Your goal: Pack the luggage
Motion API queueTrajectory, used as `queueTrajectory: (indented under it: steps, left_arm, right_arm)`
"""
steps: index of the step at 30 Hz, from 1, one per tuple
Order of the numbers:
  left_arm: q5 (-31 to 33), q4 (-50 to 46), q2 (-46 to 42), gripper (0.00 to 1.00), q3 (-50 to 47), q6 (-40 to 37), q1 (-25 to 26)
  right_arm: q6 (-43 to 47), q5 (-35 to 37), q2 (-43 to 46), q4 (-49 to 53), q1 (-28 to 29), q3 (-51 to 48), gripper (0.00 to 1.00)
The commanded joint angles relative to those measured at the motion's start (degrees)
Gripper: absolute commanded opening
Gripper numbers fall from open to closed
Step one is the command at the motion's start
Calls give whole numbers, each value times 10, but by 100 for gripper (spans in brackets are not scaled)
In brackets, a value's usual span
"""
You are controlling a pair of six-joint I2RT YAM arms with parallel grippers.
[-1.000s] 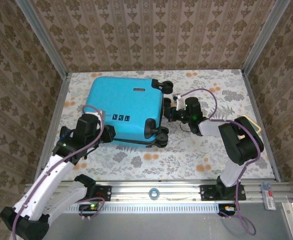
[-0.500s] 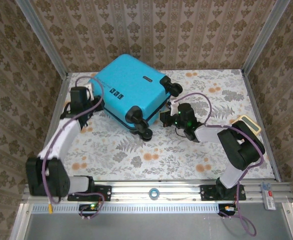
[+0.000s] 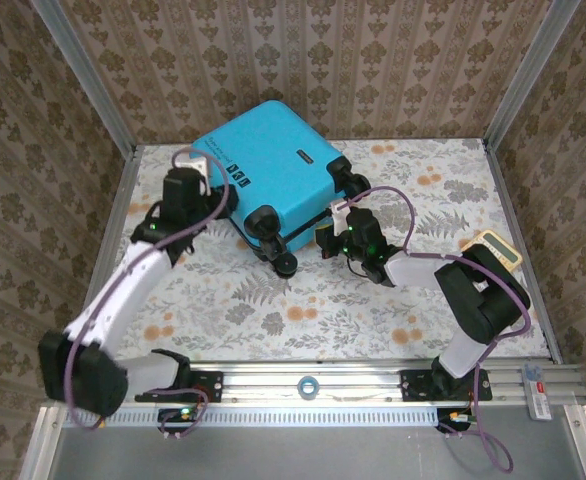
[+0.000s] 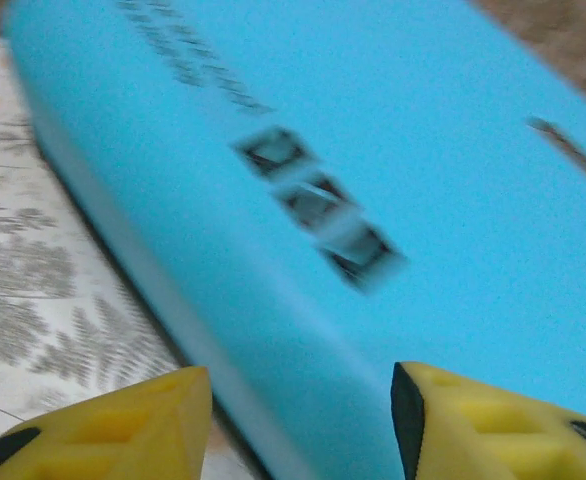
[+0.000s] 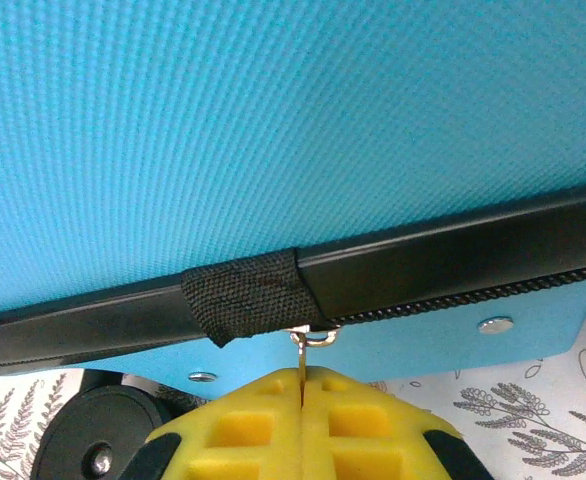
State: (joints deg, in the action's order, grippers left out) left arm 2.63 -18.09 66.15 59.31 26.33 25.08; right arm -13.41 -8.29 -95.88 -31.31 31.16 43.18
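The turquoise luggage [image 3: 273, 170] lies closed and flat at the back of the table, with its black wheels [image 3: 265, 222] facing the front. My left gripper [image 3: 205, 165] is at its left corner. In the left wrist view, the yellow fingers [image 4: 133, 420] of this gripper [image 4: 301, 400] stand apart, and the blurred blue shell edge [image 4: 273, 330] runs just past them. My right gripper [image 3: 328, 228] is at the wheel end. In the right wrist view that gripper [image 5: 302, 375] is shut on the metal zipper pull [image 5: 301, 352], under the black zipper band [image 5: 423, 265].
A floral cloth [image 3: 303, 310] covers the table, with free room in front of the case. Patterned walls and metal posts [image 3: 83, 75] close in the back and sides. A tan-rimmed object [image 3: 500, 248] lies by my right arm's elbow. A blue ring [image 3: 308, 385] sits on the front rail.
The luggage stayed lying flat and turned, its wheel end swinging toward the front. My left gripper moved to its left corner and opened. My right gripper followed, still pinching the zipper pull.
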Motion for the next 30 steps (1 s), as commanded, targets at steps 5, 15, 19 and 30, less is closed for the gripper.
queueTrajectory:
  steps: [5,15,19,30]
  left_arm:
    - [175,-62,-74,68,-67,159,186]
    - [218,-137,28,77,0,220,279]
    - [216,-130,61,79,6,227,281]
    - [228,-137,137,76,51,183,270]
  right_arm:
    - [25,-2,14,16,7,23,0]
    - [20,-8,13,16,7,20,0]
    - [19,-9,14,13,7,16,0]
    - [17,-11,17,3,8,3,0]
